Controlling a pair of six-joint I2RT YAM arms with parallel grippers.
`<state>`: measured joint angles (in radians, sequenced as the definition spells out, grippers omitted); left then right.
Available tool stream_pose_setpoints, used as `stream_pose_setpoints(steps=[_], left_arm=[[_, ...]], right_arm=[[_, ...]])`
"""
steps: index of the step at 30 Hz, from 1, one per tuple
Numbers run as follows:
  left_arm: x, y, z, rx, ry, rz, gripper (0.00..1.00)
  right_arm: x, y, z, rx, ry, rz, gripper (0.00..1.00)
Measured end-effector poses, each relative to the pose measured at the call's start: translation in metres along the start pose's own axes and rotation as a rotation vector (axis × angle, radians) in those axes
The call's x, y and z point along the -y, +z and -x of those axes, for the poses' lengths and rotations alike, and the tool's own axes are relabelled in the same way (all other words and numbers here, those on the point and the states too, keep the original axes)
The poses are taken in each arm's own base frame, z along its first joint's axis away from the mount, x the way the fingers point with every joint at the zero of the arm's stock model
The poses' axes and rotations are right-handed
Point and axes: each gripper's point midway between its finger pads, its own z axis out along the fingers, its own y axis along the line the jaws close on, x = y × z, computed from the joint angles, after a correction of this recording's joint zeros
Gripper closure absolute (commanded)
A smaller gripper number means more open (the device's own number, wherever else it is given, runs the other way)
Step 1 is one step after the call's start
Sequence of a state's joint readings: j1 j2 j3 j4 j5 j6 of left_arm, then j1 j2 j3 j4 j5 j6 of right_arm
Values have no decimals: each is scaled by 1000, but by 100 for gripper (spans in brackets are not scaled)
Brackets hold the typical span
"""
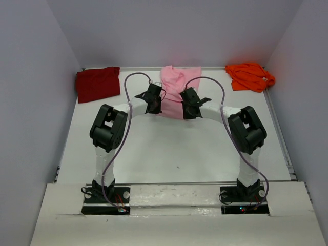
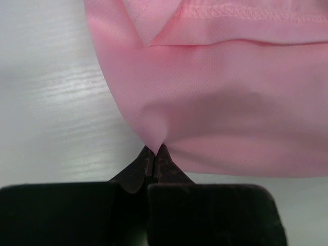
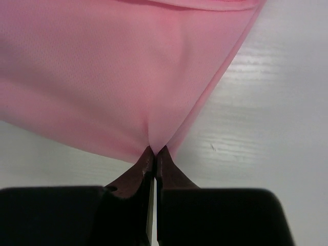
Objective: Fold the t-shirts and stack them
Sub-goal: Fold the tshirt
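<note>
From where I stand the job looks under way: only one of the three t-shirts is folded into a neat packet, and nothing is stacked. The dark red t-shirt (image 1: 97, 83) lies folded in a neat rectangle at the far left corner of the surface (image 1: 174, 154). The orange t-shirt (image 1: 250, 76) is bunched at the far right corner, and both are well apart from the arms. The light pink t-shirt (image 1: 173, 84) lies between them at the far middle, rumpled, with a stitched hem turned over in the left wrist view. It is plainly the one in hand. The left gripper (image 2: 155, 151) is closed tight, its tips pinching a small peak of pink cloth at the shirt's near edge on the left side. The right gripper (image 3: 155, 151) is closed the same way on the near edge further right. The cloth draws to a point at each pinch, so the shirt sits straight ahead of both grippers, caught by its near edge, the rest running toward the back wall. I judge the pink one's folding is yet to come, then the orange, then the stacking.
</note>
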<state>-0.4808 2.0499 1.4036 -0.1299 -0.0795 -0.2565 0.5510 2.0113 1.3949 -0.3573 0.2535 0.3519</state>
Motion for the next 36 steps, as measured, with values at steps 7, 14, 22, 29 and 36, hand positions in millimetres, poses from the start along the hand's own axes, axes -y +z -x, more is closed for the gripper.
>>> stream_pose_setpoints(steps=[7,14,22,29,36], left_arm=[[10,-35,-37,-58,0,-28,100],[17,-81,-42,-62,-24,-78,100],[33,-124,-47,-58,-19,-128,100],[37,-163,-70,-56,-16,-162,100],[38,-205,-45,66,-53,-212,100]], right_arm=[[6,-34,-23,-28,28,48,100],[2,-66,-50,-50,24,105,100],[-13,-110,-77,-54,-18,162,100],[-9,-154,-95,-31,-20,186,100],[2,-191,-69,83,35,191,100]])
